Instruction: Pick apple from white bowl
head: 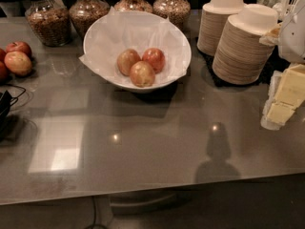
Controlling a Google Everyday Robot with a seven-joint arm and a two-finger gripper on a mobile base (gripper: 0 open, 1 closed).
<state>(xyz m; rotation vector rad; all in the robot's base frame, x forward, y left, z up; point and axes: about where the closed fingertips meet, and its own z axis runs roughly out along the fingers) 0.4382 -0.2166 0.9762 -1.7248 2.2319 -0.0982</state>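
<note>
The pale yellow hand (284,99) hangs at the right edge of the shiny grey counter (143,147), open or closed I cannot tell, far from the dull yellow-brown round apple (127,61) lying leftmost in the big white paper-lined bowl (114,82).

white bowl (108,79): glossy, smooth glaze; lined with crinkled matt white paper (143,32). table (143,142): polished grey top, reflective. stacked bowls (240,49): matt tan paper, ribbed edges. jars (47,20): clear glass. gripper (282,99), right edge over the table: matt cream plastic look.
</note>
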